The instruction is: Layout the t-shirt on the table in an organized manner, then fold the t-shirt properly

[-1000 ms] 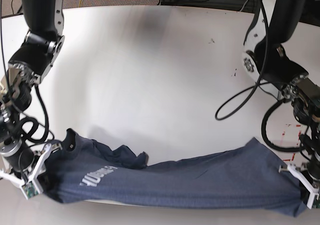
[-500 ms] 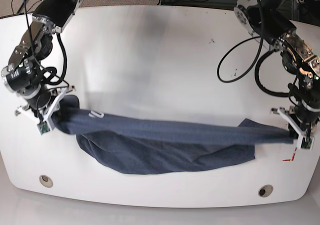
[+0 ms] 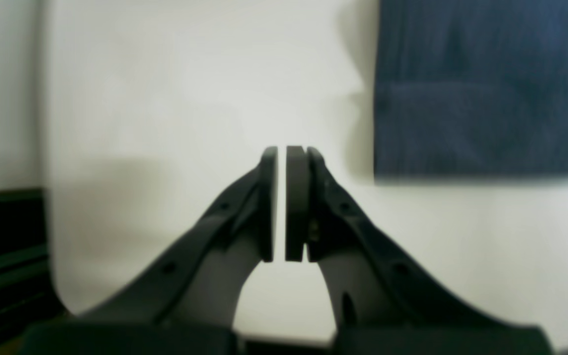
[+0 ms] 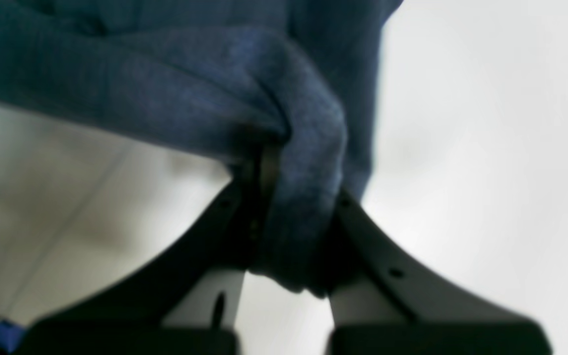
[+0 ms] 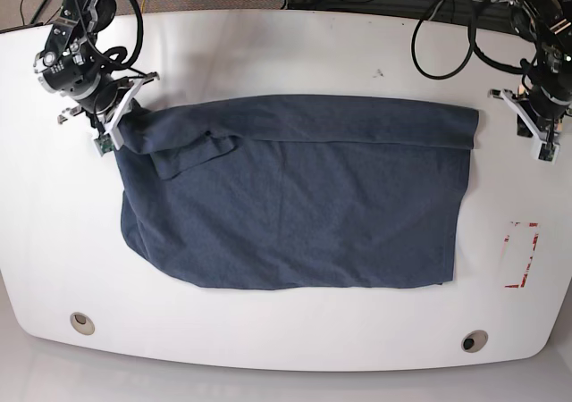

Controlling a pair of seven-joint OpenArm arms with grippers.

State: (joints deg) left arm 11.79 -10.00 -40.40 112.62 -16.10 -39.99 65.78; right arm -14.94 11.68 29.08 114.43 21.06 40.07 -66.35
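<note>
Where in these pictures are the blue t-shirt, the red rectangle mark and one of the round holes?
t-shirt (image 5: 295,205), base view, middle of the cloth.
red rectangle mark (image 5: 521,255), base view, its centre.
round hole (image 5: 82,322), base view, the grommet.

Both arms: black housings with silver metal joint rings, loose black cables looping off the links. Right arm's white bracketed gripper head (image 5: 114,121) carries a small green circuit board at its lower edge; the left arm's white-framed gripper head (image 5: 534,125) matches it. Wrist views: left gripper's matte black curved fingers (image 3: 244,217) have small round screw holes and narrow, thin, tapering tips. Right gripper's black fingers (image 4: 387,276) have the same shape and holes, with a light grey body between the finger roots.
</note>
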